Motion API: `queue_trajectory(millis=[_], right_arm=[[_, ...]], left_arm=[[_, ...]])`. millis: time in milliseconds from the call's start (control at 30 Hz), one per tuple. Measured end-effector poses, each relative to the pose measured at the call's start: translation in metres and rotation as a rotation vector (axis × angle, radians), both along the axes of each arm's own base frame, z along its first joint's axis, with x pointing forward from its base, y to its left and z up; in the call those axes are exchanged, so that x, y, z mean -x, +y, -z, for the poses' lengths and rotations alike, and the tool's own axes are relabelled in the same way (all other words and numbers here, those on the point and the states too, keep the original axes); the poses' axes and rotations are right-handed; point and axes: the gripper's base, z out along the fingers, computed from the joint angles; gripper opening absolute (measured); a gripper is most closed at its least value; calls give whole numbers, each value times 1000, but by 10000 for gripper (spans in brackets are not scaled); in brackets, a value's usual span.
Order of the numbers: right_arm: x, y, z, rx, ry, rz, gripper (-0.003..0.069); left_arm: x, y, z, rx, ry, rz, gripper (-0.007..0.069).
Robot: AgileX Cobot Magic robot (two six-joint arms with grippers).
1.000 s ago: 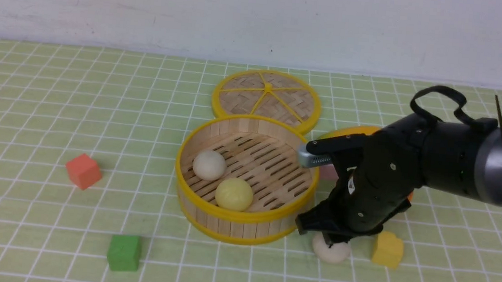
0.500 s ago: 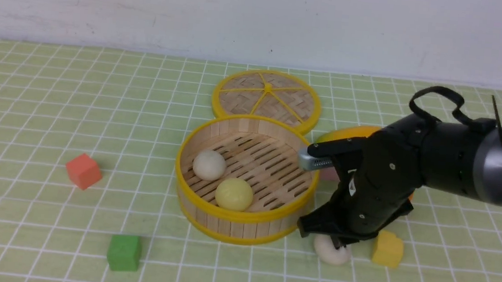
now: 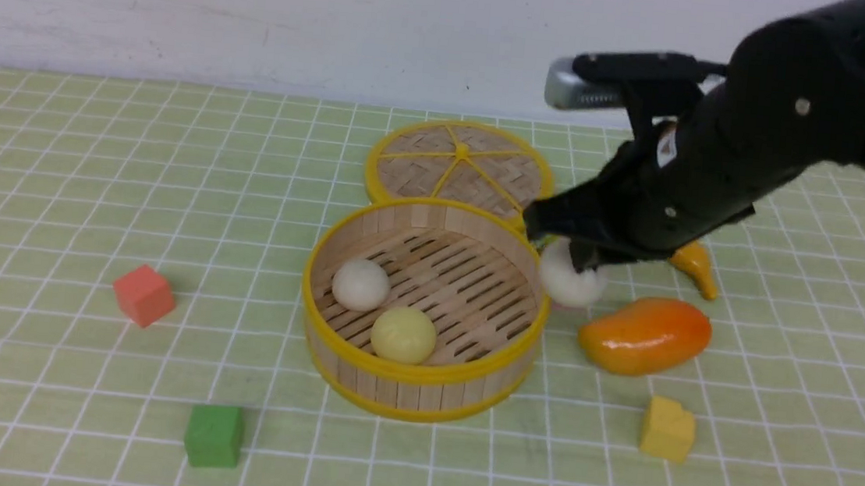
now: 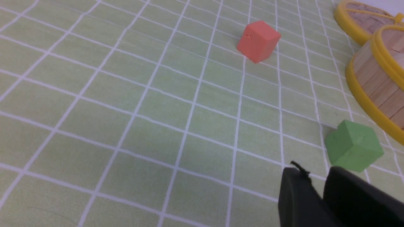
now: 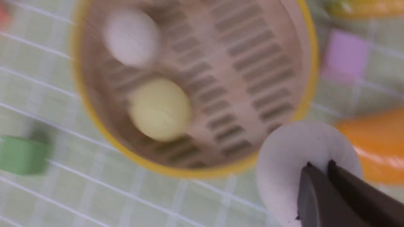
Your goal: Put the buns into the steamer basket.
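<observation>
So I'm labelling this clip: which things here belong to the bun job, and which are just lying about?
Part of the job:
- white bun and yellow bun, in the basket
- third bun, held by the right gripper beside the basket's rim

Lying about:
- lid
- mango
- red cube, green cube, yellow cube, pink cube

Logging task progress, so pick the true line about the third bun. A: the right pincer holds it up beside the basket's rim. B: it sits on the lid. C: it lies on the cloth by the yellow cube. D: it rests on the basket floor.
A: the right pincer grips the white bun in the air at the steamer basket rim; only two buns lie inside.
</observation>
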Motion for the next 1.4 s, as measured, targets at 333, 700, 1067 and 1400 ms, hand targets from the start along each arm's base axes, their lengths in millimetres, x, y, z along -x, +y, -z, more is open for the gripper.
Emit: queue_trajectory(millis=[333, 700, 1067, 1400], right_arm=[[-49, 37, 58, -120, -61, -33, 0], [-72, 48, 126, -96, 5, 14, 107], [-58, 36, 89, -50, -9, 5, 387], [42, -41, -69, 82, -143, -11, 335]], left_arm=[[0, 0, 0, -2, 0, 0, 141], [0, 0, 0, -2, 0, 0, 143], [0, 0, 0, -2, 0, 0, 150], [0, 0, 0, -2, 0, 0, 155]])
